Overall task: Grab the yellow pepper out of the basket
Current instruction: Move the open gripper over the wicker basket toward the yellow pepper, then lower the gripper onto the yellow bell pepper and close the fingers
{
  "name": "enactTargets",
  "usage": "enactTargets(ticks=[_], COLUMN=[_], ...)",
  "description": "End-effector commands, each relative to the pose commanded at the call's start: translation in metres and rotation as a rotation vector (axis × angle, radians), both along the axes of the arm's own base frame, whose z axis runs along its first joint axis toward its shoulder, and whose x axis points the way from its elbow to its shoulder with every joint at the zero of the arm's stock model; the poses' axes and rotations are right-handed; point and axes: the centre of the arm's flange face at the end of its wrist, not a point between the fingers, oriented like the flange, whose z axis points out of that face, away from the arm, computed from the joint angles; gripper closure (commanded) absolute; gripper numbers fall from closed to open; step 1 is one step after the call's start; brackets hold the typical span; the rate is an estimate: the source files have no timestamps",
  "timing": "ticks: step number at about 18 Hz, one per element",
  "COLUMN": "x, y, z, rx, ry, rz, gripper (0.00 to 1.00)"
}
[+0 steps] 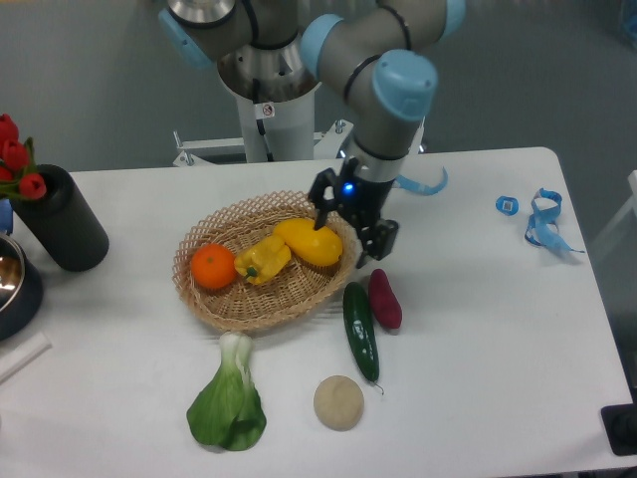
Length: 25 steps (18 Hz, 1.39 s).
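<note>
- Small lumpy yellow pepper (263, 259) lies in the shallow woven wicker basket (204, 304), between a round orange (213, 266) and a smooth yellow oval fruit (311, 242).
- Two-finger gripper (348, 237), jaws apart, hovers over the basket's right rim.
- Risk: descending here, it would likely grab the oval fruit instead.

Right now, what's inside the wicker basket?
The basket holds an orange, the yellow pepper and a smooth yellow fruit. The gripper covers part of the far right rim.

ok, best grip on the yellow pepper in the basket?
Come from above and pinch the yellow pepper across its narrow lobed middle. It lies on its side between the orange and the mango, so its long ends are crowded. The pincer looks open.
</note>
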Motion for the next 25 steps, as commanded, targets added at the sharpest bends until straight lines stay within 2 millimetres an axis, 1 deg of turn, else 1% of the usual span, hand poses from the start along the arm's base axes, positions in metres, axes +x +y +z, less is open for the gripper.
enactTargets(ticks=[1, 3, 5, 7, 10, 13, 16, 25], x=[0.007, 0.019, 0.027, 0.028, 0.031, 0.028, 0.030, 0.030], y=[0.002, -0.003, -0.007, -0.007, -0.003, 0.002, 0.008, 0.012], z=[-0.004, -0.018, -0.025, -0.028, -0.032, -0.041, -0.052, -0.065], rx=[-0.008, -0.025, -0.037, -0.051, -0.058, -0.063, -0.075, -0.095], ry=[-0.010, -0.039, -0.059, -0.077, -0.090, -0.121, -0.135, -0.147], rz=[-0.011, -0.016, 0.002, 0.049, 0.063, 0.085, 0.076, 0.068], gripper=[0.00, 0.00, 0.00, 0.00, 0.00, 0.00, 0.00, 0.00])
